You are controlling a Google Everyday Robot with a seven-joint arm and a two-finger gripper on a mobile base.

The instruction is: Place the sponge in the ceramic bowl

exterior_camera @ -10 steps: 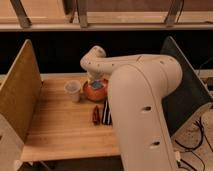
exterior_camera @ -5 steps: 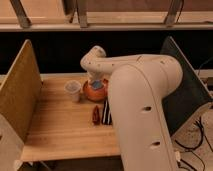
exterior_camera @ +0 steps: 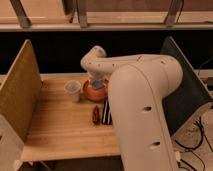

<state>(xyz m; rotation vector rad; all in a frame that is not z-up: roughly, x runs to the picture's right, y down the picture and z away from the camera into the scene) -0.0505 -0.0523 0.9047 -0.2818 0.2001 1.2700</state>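
The gripper (exterior_camera: pixel 96 79) is at the far end of the table, right over the bowl (exterior_camera: pixel 88 94). The end of the big white arm (exterior_camera: pixel 145 100) covers most of it, so I cannot tell if it is spread or pressed together.

The blue sponge (exterior_camera: pixel 98 84) shows just under the gripper, over the middle of the bowl. I cannot tell if it lies in the bowl or is a bit above it. The arm hides the right side of the bowl and the right part of the table (exterior_camera: pixel 60 125).

A black striped flat thing (exterior_camera: pixel 106 111) sits near the middle of the table, and the arm cuts off its right edge. Just beside it on the left lies a small red-brown thing (exterior_camera: pixel 95 114). I cannot make out what it is. A see-through cup (exterior_camera: pixel 73 89) stands just left of the bowl.

A tan board (exterior_camera: pixel 20 90) stands along the left edge of the table and a dark board (exterior_camera: pixel 185 95) along the right. The near left part of the table is bare wood.

There is one sponge, one bowl, one cup, one striped thing, one red-brown thing and two boards.
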